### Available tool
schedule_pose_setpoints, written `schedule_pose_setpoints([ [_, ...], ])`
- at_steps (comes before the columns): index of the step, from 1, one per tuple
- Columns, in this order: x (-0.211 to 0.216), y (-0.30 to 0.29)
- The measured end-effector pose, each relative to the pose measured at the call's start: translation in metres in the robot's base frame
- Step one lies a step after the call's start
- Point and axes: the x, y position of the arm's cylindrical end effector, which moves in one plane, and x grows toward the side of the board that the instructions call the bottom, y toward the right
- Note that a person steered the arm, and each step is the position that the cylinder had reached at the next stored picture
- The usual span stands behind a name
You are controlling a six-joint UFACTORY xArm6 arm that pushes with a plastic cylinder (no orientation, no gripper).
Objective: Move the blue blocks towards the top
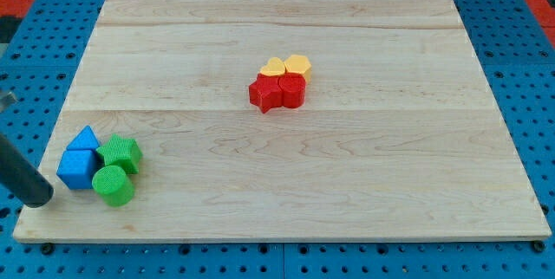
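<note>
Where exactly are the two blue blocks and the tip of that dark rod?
blue triangular block (84, 139): camera view, on its top face.
blue cube (78, 169): camera view, on its front face.
my tip (38, 198): camera view, rod's lower end, left of the blue cube.

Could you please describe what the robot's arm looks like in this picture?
Only the rod shows: a plain, straight, round bar, black or very dark with a matte finish, ending in a blunt, rounded end, my tip. It carries no markings, cables or sleeve that I can see. The rest of the arm lies outside the view's left edge. My tip is just left of the blue blocks on the board.
</note>
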Motion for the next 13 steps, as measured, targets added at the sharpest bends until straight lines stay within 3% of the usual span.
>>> schedule_pose_setpoints([
  [2, -0.009, 0.03],
  [3, -0.036, 0.034],
  [5, -0.122, 0.03],
  [7, -0.15, 0.022],
  [9, -0.243, 0.022],
  [13, -0.234, 0.018],
])
